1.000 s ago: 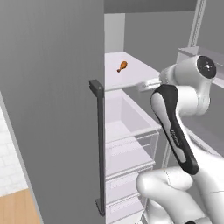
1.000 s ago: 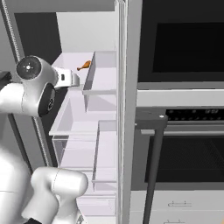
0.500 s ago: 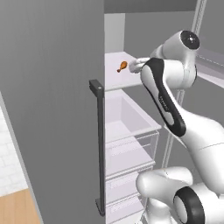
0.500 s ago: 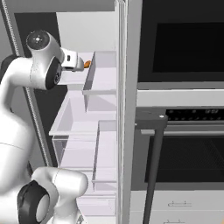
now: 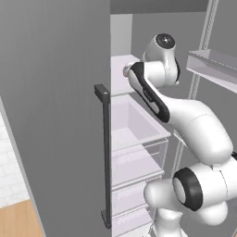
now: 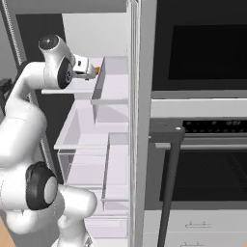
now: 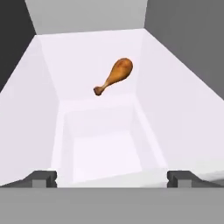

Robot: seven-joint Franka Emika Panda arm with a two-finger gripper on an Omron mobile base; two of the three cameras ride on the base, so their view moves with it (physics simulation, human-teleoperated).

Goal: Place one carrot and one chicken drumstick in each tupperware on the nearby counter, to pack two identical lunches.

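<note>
A brown chicken drumstick (image 7: 114, 76) lies on the white fridge shelf (image 7: 92, 48), thin end toward the lower left in the hand view. My gripper (image 7: 112, 178) is open, its two dark fingertips (image 7: 43, 177) spread wide, and it stands short of the drumstick with nothing between them. In the right base view the gripper (image 6: 90, 70) reaches onto the upper shelf, and an orange bit of the drumstick (image 6: 98, 70) shows just past it. The left base view has my arm (image 5: 148, 90) covering that spot on the shelf.
The open grey fridge door (image 5: 55, 115) with its dark handle (image 5: 105, 152) stands at the left. Clear drawers (image 5: 139, 134) sit below the shelf. Door shelves (image 5: 213, 65) jut at the right. A black oven (image 6: 202, 169) stands right of the fridge.
The arm has risen and swung in over the upper shelf, bringing the hand closer to the drumstick. The jaws stayed open.
</note>
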